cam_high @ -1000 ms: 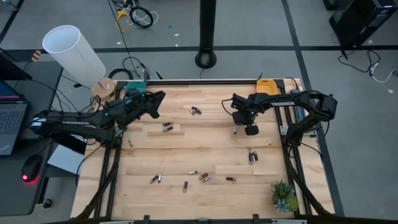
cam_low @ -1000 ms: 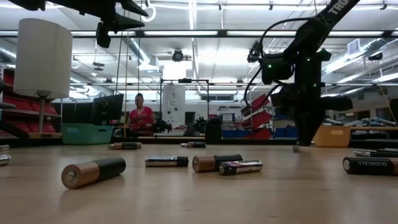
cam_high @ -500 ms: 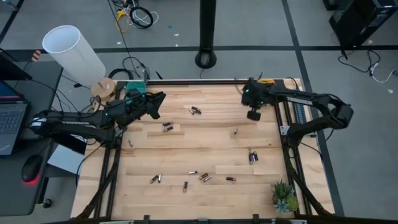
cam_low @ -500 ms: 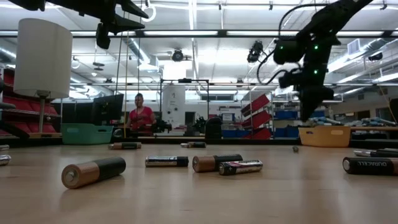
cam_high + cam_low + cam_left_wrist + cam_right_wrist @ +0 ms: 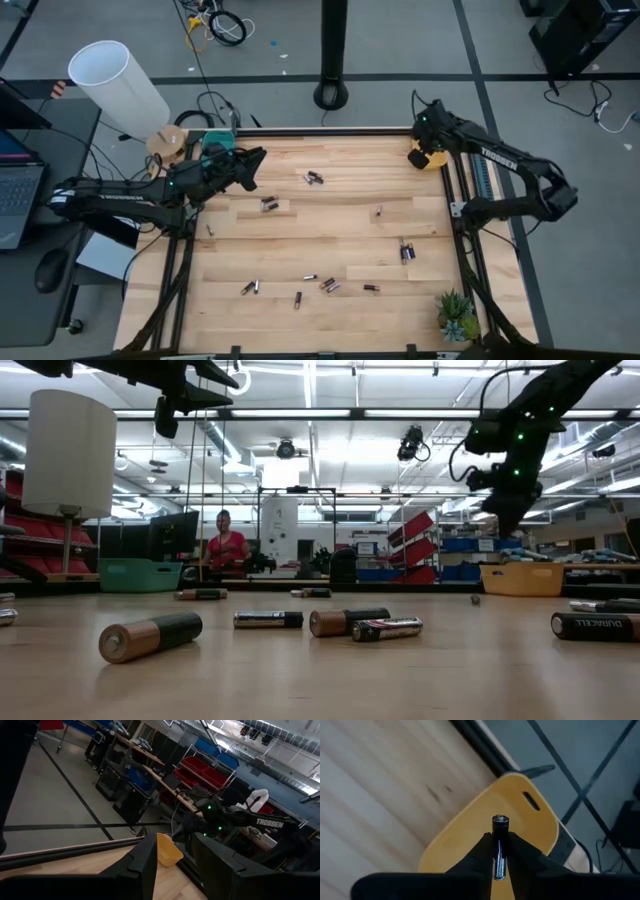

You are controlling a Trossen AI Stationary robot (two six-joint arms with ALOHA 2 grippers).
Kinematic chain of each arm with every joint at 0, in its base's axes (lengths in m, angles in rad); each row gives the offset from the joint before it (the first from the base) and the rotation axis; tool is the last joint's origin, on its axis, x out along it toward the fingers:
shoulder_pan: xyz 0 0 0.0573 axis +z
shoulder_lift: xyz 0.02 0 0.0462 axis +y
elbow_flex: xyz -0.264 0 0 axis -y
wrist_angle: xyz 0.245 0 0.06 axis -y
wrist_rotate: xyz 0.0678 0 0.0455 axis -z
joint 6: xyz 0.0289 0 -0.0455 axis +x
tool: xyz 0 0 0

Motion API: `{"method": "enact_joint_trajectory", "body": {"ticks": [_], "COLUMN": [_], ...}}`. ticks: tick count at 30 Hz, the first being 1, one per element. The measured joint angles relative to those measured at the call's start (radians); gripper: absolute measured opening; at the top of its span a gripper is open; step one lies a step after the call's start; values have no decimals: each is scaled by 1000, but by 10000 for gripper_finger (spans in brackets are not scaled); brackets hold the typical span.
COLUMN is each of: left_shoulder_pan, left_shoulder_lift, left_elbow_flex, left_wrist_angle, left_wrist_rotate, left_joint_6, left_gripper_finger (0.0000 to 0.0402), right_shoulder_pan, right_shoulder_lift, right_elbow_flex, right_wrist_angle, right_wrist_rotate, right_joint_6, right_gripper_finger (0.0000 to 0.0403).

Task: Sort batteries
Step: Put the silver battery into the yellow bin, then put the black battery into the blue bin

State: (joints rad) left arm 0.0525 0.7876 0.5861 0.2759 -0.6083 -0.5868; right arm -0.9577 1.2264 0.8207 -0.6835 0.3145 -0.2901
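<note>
Batteries [image 5: 314,178] lie scattered over the wooden table [image 5: 340,235], some toward its front edge, the rest toward the middle and back. One dark cell [image 5: 500,845] stands pinched between the fingers of the right gripper [image 5: 499,854], its long axis in line with the fingers and its capped end pointing outward. Directly beyond that end lies the orange tray [image 5: 520,827] at the table's far right corner, so the cell hangs above the tray's hollow, apart from it. The coming release probably turns on this alignment, the cell falling lengthwise into the tray. The left gripper [image 5: 172,870] waits partly open and empty above the far left of the table, well apart from the orange tray.
</note>
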Motion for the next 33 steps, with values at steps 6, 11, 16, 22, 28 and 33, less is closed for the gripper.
{"method": "enact_joint_trajectory", "body": {"ticks": [6, 11, 16, 22, 28, 33], "left_shoulder_pan": [0, 0, 0, 0, 0, 0], "left_shoulder_lift": [0, 0, 0, 0, 0, 0], "left_elbow_flex": [0, 0, 0, 0, 0, 0], "left_wrist_angle": [12, 12, 12, 5, -77, -239], "left_wrist_rotate": [0, 0, 0, 0, 0, 61], "left_joint_6": [-4, -5, -4, -3, -49, -111], "left_gripper_finger": [136, 136, 136, 136, 136, 136], "right_shoulder_pan": [9, 9, 23, 121, 327, 527], "right_shoulder_lift": [34, 34, 25, -21, 2, 28], "right_elbow_flex": [0, 0, 16, 99, 92, 76], "right_wrist_angle": [1, 2, -16, -49, -58, -45], "right_wrist_rotate": [16, 17, 14, -310, -447, -451], "right_joint_6": [22, -17, -23, 29, 266, 383], "right_gripper_finger": [100, 113, 112, 113, 100, 94]}}
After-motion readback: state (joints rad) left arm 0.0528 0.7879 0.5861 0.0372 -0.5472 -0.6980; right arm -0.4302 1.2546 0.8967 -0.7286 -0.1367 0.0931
